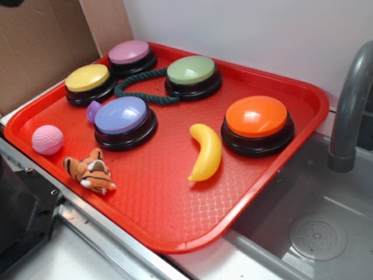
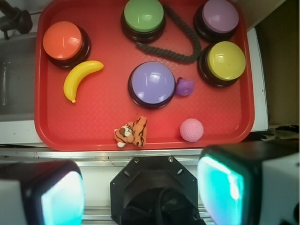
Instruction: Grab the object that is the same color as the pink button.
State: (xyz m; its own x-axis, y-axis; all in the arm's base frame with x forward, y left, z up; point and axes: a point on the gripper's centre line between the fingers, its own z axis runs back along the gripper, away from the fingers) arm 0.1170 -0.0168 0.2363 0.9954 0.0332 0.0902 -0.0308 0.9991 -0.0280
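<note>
Two gripper fingers (image 2: 51, 197), blurred and glowing teal on their inner faces, stand wide apart at the bottom of the wrist view, so the gripper (image 2: 140, 192) is open and holds nothing; it hangs over the metal ledge off the tray's near edge.

Just beyond that edge, at about 1 o'clock from the gripper, the pink dimpled ball (image 2: 191, 130) lies on the red plastic tray (image 2: 93, 136), near its rim and apart from everything else. At 11 o'clock of the gripper the tiger plush (image 2: 131, 132) lies on its side. Farther in sits the lavender-blue button (image 2: 152, 83), with a small purple piece (image 2: 184, 86) touching its 3 o'clock side. The yellow button (image 2: 225, 61) stands at the ball's 1 o'clock, and the pink button (image 2: 220, 17) beyond it at the tray's far corner. A dark green rope (image 2: 180, 51) curves between them and the green button (image 2: 143, 15). A toy banana (image 2: 80, 78) lies just beside the orange button (image 2: 63, 41).

In the exterior view the tray (image 1: 175, 233) rests partly over a grey sink basin (image 1: 303, 233) with a grey faucet (image 1: 349, 111), a white wall (image 1: 245, 29) behind and cardboard (image 1: 41, 46) at the far corner.
</note>
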